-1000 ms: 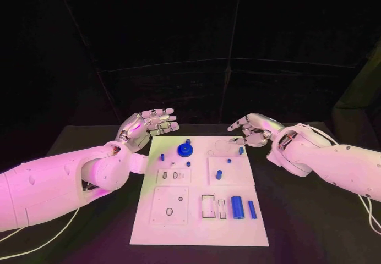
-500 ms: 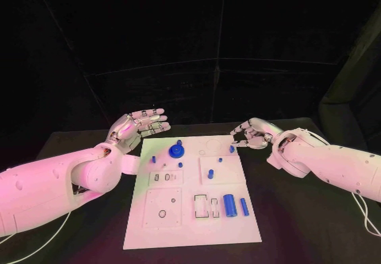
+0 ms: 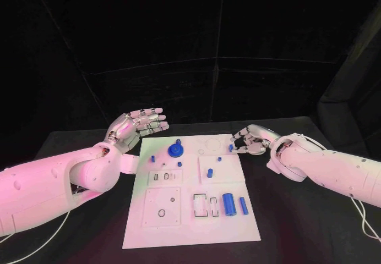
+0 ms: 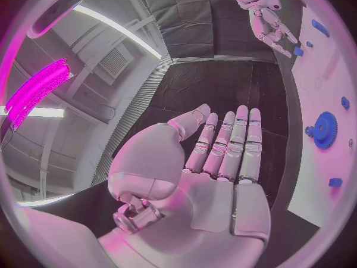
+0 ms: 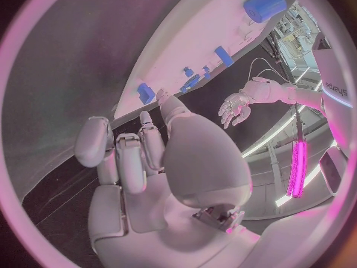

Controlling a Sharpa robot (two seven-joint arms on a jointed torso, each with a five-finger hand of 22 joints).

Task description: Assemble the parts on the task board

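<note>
The task board (image 3: 190, 220) lies open from above; the blue gear (image 3: 175, 150) and small pegs (image 3: 210, 172) seemingly stand proud.

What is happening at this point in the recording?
The robot is at the task board, a white plate with small blue parts on it. Its right hand is at the board's far right corner, fingers curled next to a small blue peg; whether it actually grips the peg is hard to tell. The left hand hovers open beside the far left corner, holding nothing. A blue gear and two blue cylinders sit on the board.
</note>
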